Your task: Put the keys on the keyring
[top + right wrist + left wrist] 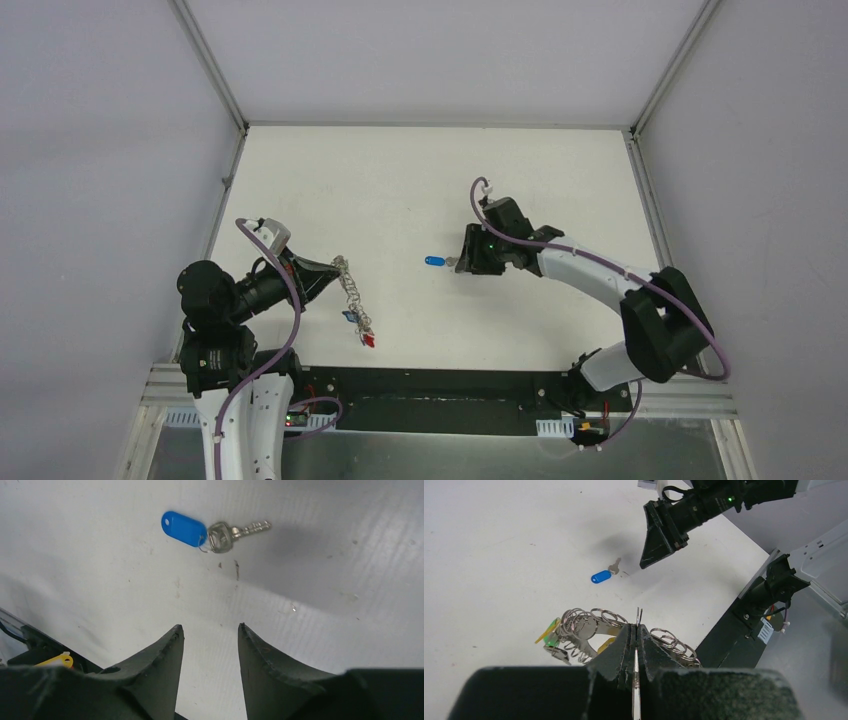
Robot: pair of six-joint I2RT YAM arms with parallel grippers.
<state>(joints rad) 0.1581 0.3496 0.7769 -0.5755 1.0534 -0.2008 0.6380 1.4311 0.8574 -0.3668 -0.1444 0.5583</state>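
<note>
While our left hand (637, 630) pinches the keyring (591, 622), the blue-tagged key (212, 531) lies just ahead of our right hand (210, 627) (spread, empty), its length crosswise to the approach.

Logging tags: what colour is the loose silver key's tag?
Blue oblong plastic tag; best in right wrist view.

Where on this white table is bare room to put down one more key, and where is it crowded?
The far half of the white table is bare. Bare too: the strip between the blue-tagged silver key and the silvery chain keyring. Crowded: near the left gripper holding that keyring.
</note>
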